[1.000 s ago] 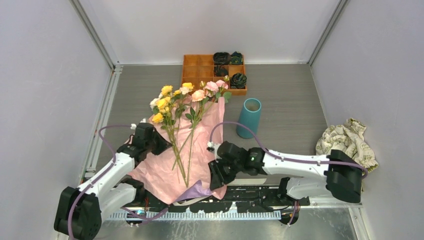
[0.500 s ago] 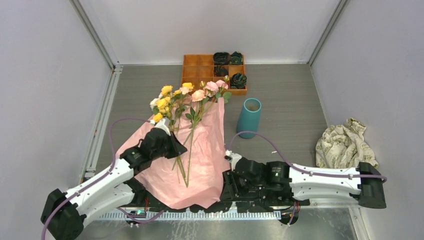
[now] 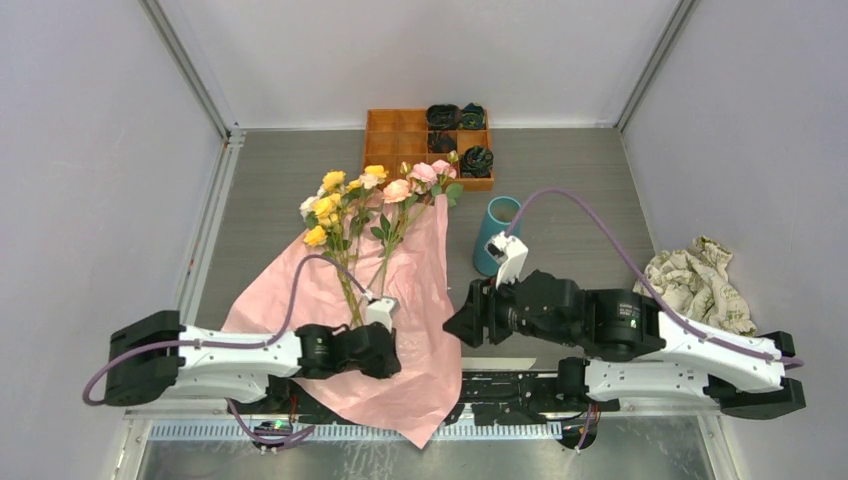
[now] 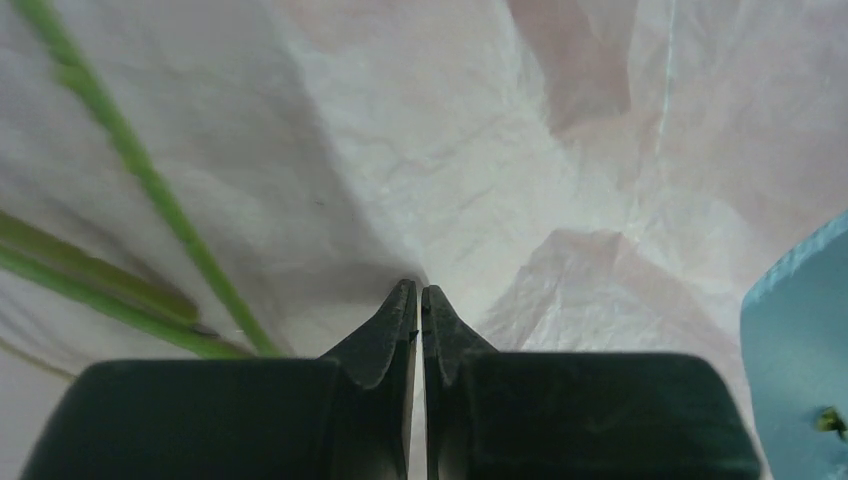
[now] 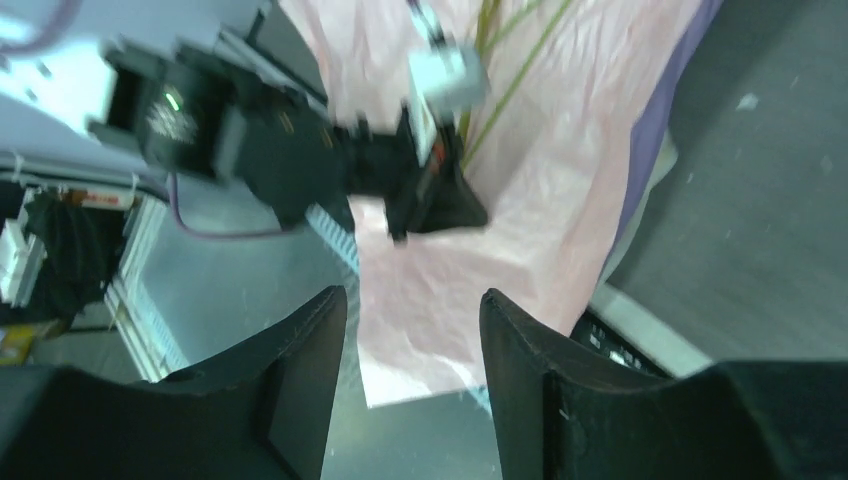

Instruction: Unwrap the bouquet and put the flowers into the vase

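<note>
bouquet paper (image 3: 420, 290): 1 sheet, opened out, crumpled, pink face up; purple back shows only along the right edge in the right wrist view. Spread on the surface (image 3: 580, 180) from centre to near, with the near corner past the surface's near edge.
flowers (image 3: 370, 195): long green stems lying on the paper, heads pointing far and fanned out past the paper's far edge. Stem ends just beside the left hand.
flower count: yellow about 5, pink 3, cream about 2. Heads overlap, so exact total not readable.
vase (image 3: 490, 228): 1, plain matte teal cylinder, upright, mouth open. Just right of the paper's far-right corner, nearer than the tray. Right arm's wrist block overlaps its near side in the top view.
left hand (image 4: 418, 300): jaws pressed together, tips at a crease in the paper. Cannot tell whether any paper is nipped between them.
right hand (image 5: 410, 300): jaws apart, nothing between them. Just beside the paper's right edge, pointing left toward the left hand.
tray (image 3: 395, 130): 1, orange, compartmented, far centre.
rosettes (image 3: 477, 160): 4, dark, all in the tray's right-hand compartments.
cloth (image 3: 690, 285): 1, beige, patterned, bunched up at right, well apart from the vase.
</note>
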Robot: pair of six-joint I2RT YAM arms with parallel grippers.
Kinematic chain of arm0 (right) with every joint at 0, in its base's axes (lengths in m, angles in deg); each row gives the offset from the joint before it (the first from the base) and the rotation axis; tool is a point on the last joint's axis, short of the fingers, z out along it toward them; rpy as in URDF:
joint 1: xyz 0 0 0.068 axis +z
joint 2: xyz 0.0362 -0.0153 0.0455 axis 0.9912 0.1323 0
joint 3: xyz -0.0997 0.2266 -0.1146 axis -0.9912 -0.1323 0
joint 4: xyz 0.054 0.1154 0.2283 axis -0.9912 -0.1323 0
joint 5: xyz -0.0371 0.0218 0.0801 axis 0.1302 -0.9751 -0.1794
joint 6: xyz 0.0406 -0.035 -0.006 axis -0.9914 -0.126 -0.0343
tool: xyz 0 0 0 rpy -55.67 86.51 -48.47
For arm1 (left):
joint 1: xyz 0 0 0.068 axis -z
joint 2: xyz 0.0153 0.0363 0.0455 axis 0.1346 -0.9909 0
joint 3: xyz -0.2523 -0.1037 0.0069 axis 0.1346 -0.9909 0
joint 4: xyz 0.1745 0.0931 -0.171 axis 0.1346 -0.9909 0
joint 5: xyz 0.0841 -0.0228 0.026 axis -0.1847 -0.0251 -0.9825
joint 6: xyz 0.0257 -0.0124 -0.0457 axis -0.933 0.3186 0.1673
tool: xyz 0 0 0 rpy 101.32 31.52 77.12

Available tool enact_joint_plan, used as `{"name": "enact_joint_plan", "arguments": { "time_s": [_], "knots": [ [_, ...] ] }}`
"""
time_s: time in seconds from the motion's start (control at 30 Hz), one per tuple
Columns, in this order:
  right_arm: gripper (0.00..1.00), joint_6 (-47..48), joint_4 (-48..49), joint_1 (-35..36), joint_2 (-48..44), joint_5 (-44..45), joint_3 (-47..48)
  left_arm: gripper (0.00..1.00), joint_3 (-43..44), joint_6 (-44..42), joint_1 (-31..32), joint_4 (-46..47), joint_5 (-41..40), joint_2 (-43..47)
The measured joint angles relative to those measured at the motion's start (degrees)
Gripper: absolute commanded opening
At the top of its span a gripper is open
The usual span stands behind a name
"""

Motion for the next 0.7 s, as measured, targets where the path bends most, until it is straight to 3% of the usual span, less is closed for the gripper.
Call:
{"name": "enact_joint_plan", "arguments": {
  "time_s": [0.13,0.4,0.7],
  "knots": [
    [0.57,3.8,-2.5,0.0,8.3,5.7,10.2,0.05,5.3,-0.4,7.3,-0.6,-1.1,-8.5],
    [0.57,9.0,-3.9,-1.5,27.8,14.8,26.0,0.04,24.8,-7.8,17.4,-4.3,-1.4,-25.9],
    [0.57,11.0,-3.6,-7.1,28.2,15.6,34.9,0.04,28.8,-11.0,19.7,-9.7,-3.2,-28.3]
  ]
}}
